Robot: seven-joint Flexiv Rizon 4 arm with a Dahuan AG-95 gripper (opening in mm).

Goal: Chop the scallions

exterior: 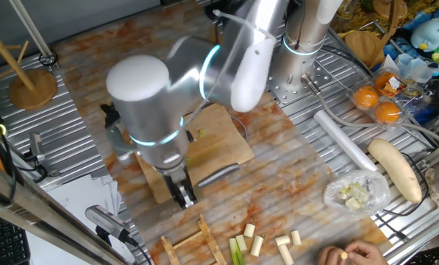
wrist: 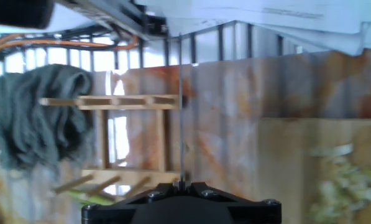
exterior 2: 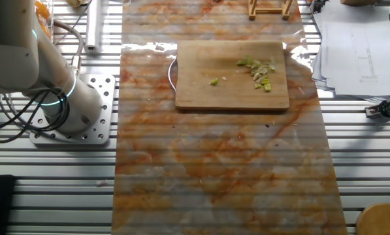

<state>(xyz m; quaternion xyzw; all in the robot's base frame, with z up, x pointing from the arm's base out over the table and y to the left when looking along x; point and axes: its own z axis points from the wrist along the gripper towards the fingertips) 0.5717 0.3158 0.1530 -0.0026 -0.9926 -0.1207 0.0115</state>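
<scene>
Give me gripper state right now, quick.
Gripper: shut on a knife, thin blade edge-on in the hand view, over the table between the wooden board and the rack.

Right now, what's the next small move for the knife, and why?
Probably shift the gripper sideways, back over the board. In the hand view the blade points at the wooden rack, while the chopped scallions lie off to the right, so a cut here would likely miss them.
</scene>
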